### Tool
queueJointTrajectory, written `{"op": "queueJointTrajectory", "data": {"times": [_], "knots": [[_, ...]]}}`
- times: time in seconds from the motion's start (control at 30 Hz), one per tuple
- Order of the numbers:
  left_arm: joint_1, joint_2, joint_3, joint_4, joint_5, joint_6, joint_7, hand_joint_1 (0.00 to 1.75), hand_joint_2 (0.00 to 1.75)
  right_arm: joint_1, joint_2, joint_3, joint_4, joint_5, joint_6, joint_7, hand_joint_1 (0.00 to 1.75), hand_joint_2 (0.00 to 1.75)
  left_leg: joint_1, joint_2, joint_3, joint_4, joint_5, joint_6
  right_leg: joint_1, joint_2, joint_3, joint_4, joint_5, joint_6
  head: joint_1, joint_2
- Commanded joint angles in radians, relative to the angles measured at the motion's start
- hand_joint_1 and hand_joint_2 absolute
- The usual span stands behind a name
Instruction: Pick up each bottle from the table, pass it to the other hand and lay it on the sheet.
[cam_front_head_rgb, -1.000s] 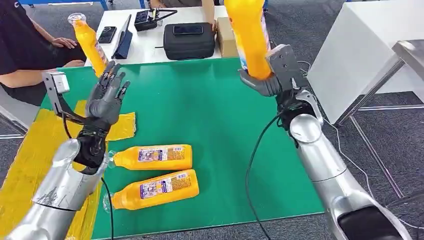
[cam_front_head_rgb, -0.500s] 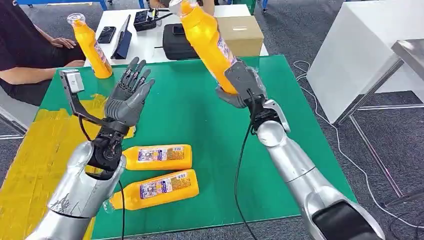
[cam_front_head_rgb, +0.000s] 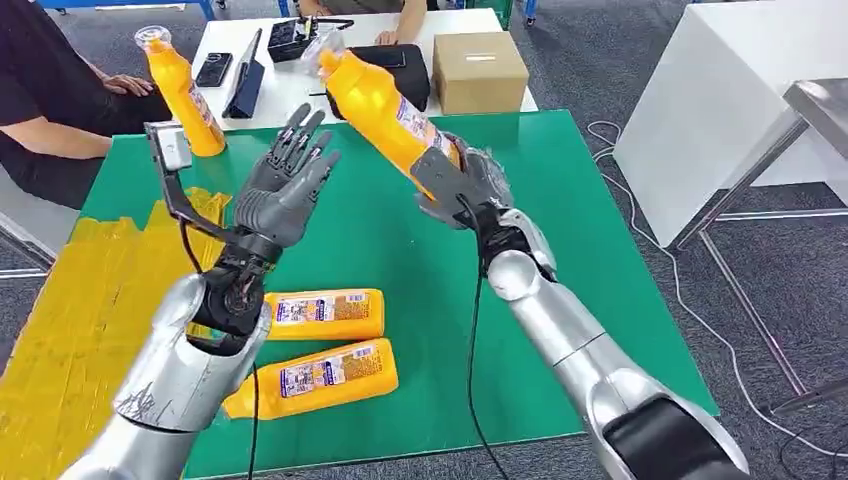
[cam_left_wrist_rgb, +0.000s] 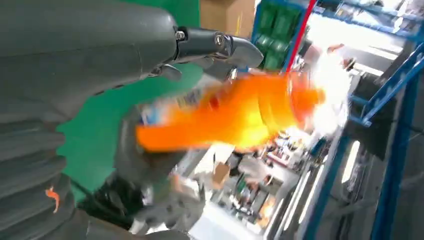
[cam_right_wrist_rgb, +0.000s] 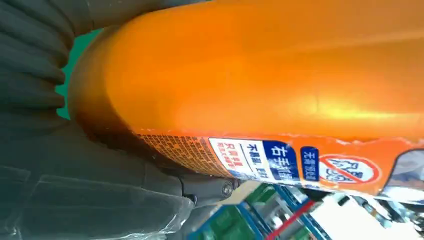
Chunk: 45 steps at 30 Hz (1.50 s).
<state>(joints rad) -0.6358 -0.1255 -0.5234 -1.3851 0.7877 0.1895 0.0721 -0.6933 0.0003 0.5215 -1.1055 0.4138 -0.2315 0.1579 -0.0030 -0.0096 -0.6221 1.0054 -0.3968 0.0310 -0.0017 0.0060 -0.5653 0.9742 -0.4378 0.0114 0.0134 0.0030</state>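
Note:
My right hand (cam_front_head_rgb: 455, 180) grips an orange bottle (cam_front_head_rgb: 380, 105) by its base, raised over the green table (cam_front_head_rgb: 400, 250) and tilted with its neck toward my left hand. The left hand (cam_front_head_rgb: 285, 185) is lifted beside it, fingers spread, a short gap from the bottle. The same bottle (cam_left_wrist_rgb: 235, 112) appears blurred past my left hand's thumb, and its labelled side (cam_right_wrist_rgb: 260, 85) fills the right wrist view. Two orange bottles (cam_front_head_rgb: 315, 314) (cam_front_head_rgb: 315, 378) lie side by side on the table in front. Another bottle (cam_front_head_rgb: 185, 92) stands upright at the far left. The yellow sheet (cam_front_head_rgb: 70, 320) covers the table's left part.
A person in black sits at the far left, arms (cam_front_head_rgb: 60, 135) resting near the standing bottle. Behind the green table a white table carries a black case (cam_front_head_rgb: 400, 65), a cardboard box (cam_front_head_rgb: 482, 70), phones and a tablet. A white cabinet (cam_front_head_rgb: 720, 100) stands to the right.
My right hand has swung the bottle left and tipped it toward the left hand. My left hand has risen and moved right toward the bottle, closing the gap.

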Motion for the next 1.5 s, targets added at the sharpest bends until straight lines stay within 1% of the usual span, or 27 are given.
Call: {"op": "queueJointTrajectory", "data": {"times": [0.03, 0.17, 0.23, 0.3, 0.43, 0.57, 0.6, 0.7, 0.73, 0.77, 0.83, 0.87, 0.93, 1.0, 1.07, 1.2, 1.27, 1.33, 1.37, 1.4, 1.43, 1.5], "knots": [[-0.137, -0.058, -0.094, 0.189, 0.029, 0.066, 0.012, 0.0, 1.75, -0.092, 0.059, 0.096, 0.08, 0.13, -0.026, 0.039, 1.75, 1.75, 0.0, 0.001, 0.001, 0.001, -0.001, -0.002, 0.0, 0.0, 0.001, 0.001, -0.001, 0.0, 0.0, 0.0], [-0.139, -0.056, -0.094, 0.193, 0.029, 0.066, 0.013, 0.0, 1.75, -0.092, 0.062, 0.098, 0.081, 0.133, -0.027, 0.041, 1.75, 1.75, 0.0, 0.002, 0.004, 0.001, -0.002, -0.002, 0.0, 0.001, 0.003, 0.0, -0.002, 0.0, 0.0, 0.0], [-0.14, -0.054, -0.094, 0.193, 0.029, 0.066, 0.013, 0.0, 1.75, -0.09, 0.061, 0.097, 0.083, 0.132, -0.026, 0.04, 1.75, 1.75, 0.0, 0.001, 0.002, 0.001, -0.001, -0.002, 0.0, 0.0, 0.002, 0.0, -0.001, 0.0, 0.0, 0.0], [-0.157, -0.059, -0.099, 0.22, 0.02, 0.098, 0.02, 0.0, 1.75, -0.095, 0.068, 0.115, 0.093, 0.176, -0.032, 0.038, 1.75, 1.75, 0.0, 0.0, 0.003, 0.001, -0.002, -0.002, 0.0, -0.001, 0.002, 0.0, -0.002, 0.0, 0.0, 0.0], [-0.235, -0.081, -0.113, 0.346, -0.007, 0.162, 0.033, 0.0, 1.75, -0.102, 0.11, 0.172, 0.111, 0.26, -0.041, 0.038, 1.75, 1.75, 0.0, 0.001, 0.001, 0.001, -0.001, -0.002, 0.0, 0.001, 0.001, 0.001, -0.001, 0.0, 0.0, 0.0], [-0.316, -0.1, -0.148, 0.467, -0.062, 0.191, 0.01, 0.0, 1.75, -0.123, 0.16, 0.221, 0.145, 0.277, -0.022, 0.043, 1.75, 1.75, 0.001, 0.003, 0.005, 0.002, -0.004, -0.004, 0.001, 0.002, 0.004, 0.002, -0.003, 0.0, 0.0, 0.0], [-0.341, -0.104, -0.169, 0.502, -0.097, 0.215, 0.004, 0.0, 1.75, -0.128, 0.169, 0.237, 0.149, 0.282, -0.017, 0.045, 1.75, 1.75, 0.001, 0.001, 0.001, 0.002, -0.002, -0.002, 0.001, 0.0, 0.0, 0.002, -0.002, 0.0, 0.0, 0.0], [-0.38, -0.104, -0.187, 0.553, -0.127, 0.237, 0.009, 0.0, 1.75, -0.124, 0.191, 0.268, 0.155, 0.284, -0.005, 0.044, 1.75, 1.75, 0.001, 0.001, 0.002, 0.002, -0.002, -0.002, 0.001, 0.0, 0.001, 0.001, -0.002, 0.0, 0.0, 0.0], [-0.38, -0.104, -0.187, 0.553, -0.127, 0.237, 0.009, 0.0, 1.75, -0.124, 0.191, 0.268, 0.155, 0.284, -0.005, 0.044, 1.75, 1.75, 0.001, 0.002, 0.003, 0.002, -0.003, -0.003, 0.001, 0.0, 0.003, 0.001, -0.003, 0.0, 0.0, 0.0], [-0.38, -0.104, -0.187, 0.553, -0.127, 0.237, 0.009, 0.0, 1.75, -0.124, 0.191, 0.268, 0.155, 0.284, -0.005, 0.044, 1.75, 1.75, 0.001, 0.001, 0.001, 0.001, -0.001, -0.002, 0.001, 0.001, 0.001, 0.001, -0.001, 0.0, 0.0, 0.0], [-0.38, -0.102, -0.187, 0.556, -0.127, 0.235, 0.009, 0.0, 1.75, -0.123, 0.188, 0.267, 0.155, 0.283, -0.005, 0.041, 1.75, 1.75, 0.001, 0.001, 0.001, 0.001, -0.002, -0.002, 0.001, 0.0, 0.001, 0.0, -0.001, 0.0, 0.001, 0.0], [-0.379, -0.104, -0.187, 0.558, -0.127, 0.235, 0.009, 0.0, 1.75, -0.125, 0.185, 0.266, 0.155, 0.282, -0.005, 0.04, 1.75, 1.75, 0.001, 0.001, 0.003, 0.001, -0.002, -0.002, 0.001, -0.001, 0.003, 0.001, -0.002, 0.0, -0.001, 0.0], [-0.379, -0.104, -0.187, 0.558, -0.127, 0.235, 0.009, 0.0, 1.75, -0.125, 0.185, 0.266, 0.155, 0.282, -0.005, 0.04, 1.75, 1.75, 0.001, 0.0, 0.0, 0.001, -0.001, -0.002, 0.001, -0.001, 0.001, 0.001, -0.001, 0.0, 0.0, 0.0], [-0.411, -0.104, -0.218, 0.604, -0.191, 0.277, -0.026, 0.0, 1.75, -0.134, 0.183, 0.298, 0.161, 0.283, 0.009, 0.039, 1.75, 1.75, 0.001, 0.0, 0.003, 0.002, -0.003, -0.003, 0.0, -0.001, 0.003, 0.002, -0.003, 0.0, 0.0, 0.0], [-0.453, -0.115, -0.22, 0.678, -0.225, 0.309, -0.026, 0.0, 1.75, -0.143, 0.2, 0.346, 0.179, 0.277, 0.028, 0.043, 1.75, 1.75, 0.001, 0.001, 0.002, 0.002, -0.003, -0.002, 0.001, 0.0, 0.002, 0.002, -0.002, 0.0, 0.0, 0.0], [-0.485, -0.124, -0.181, 0.776, -0.206, 0.31, -0.053, 0.0, 1.75, -0.15, 0.231, 0.411, 0.185, 0.236, 0.047, 0.038, 1.75, 1.75, 0.001, 0.002, 0.0, 0.002, -0.002, -0.002, 0.0, 0.002, 0.0, 0.001, -0.001, 0.0, 0.0, 0.0], [-0.488, -0.115, -0.152, 0.796, -0.185, 0.313, -0.076, 0.0, 1.75, -0.14, 0.241, 0.438, 0.167, 0.208, 0.056, 0.038, 1.75, 1.75, 0.001, 0.004, 0.002, 0.001, -0.003, -0.003, 0.0, 0.003, 0.001, 0.002, -0.002, -0.001, 0.0, 0.0], [-0.492, -0.105, -0.139, 0.802, -0.177, 0.313, -0.096, 0.0, 1.75, -0.133, 0.245, 0.454, 0.16, 0.19, 0.06, 0.044, 1.75, 1.75, 0.001, 0.003, -0.001, 0.001, -0.001, -0.002, 0.0, 0.003, -0.001, 0.001, 0.0, 0.0, 0.0, 0.0], [-0.493, -0.103, -0.127, 0.802, -0.171, 0.323, -0.117, 0.1, 1.75, -0.13, 0.246, 0.465, 0.157, 0.168, 0.068, 0.049, 1.75, 1.75, 0.001, 0.005, 0.001, 0.001, -0.002, -0.003, 0.0, 0.004, 0.001, 0.002, -0.001, -0.001, 0.0, 0.0], [-0.492, -0.1, -0.112, 0.797, -0.165, 0.339, -0.143, 1.66, 1.75, -0.127, 0.246, 0.476, 0.158, 0.153, 0.069, 0.053, 1.75, 1.75, 0.001, 0.005, 0.002, 0.001, -0.003, -0.003, 0.0, 0.004, 0.001, 0.002, -0.002, -0.001, 0.0, 0.0], [-0.493, -0.099, -0.11, 0.796, -0.165, 0.345, -0.15, 1.75, 1.75, -0.126, 0.247, 0.48, 0.162, 0.147, 0.071, 0.055, 1.75, 1.75, 0.001, 0.005, 0.001, 0.001, -0.003, -0.003, 0.001, 0.004, 0.001, 0.002, -0.001, -0.001, 0.0, 0.0], [-0.492, -0.102, -0.085, 0.785, -0.142, 0.364, -0.163, 1.75, 1.75, -0.125, 0.247, 0.498, 0.174, 0.123, 0.07, 0.058, 1.75, 1.75, 0.001, 0.005, 0.001, 0.001, -0.003, -0.002, 0.001, 0.005, 0.001, 0.003, -0.001, 0.0, 0.0, 0.0]]}}
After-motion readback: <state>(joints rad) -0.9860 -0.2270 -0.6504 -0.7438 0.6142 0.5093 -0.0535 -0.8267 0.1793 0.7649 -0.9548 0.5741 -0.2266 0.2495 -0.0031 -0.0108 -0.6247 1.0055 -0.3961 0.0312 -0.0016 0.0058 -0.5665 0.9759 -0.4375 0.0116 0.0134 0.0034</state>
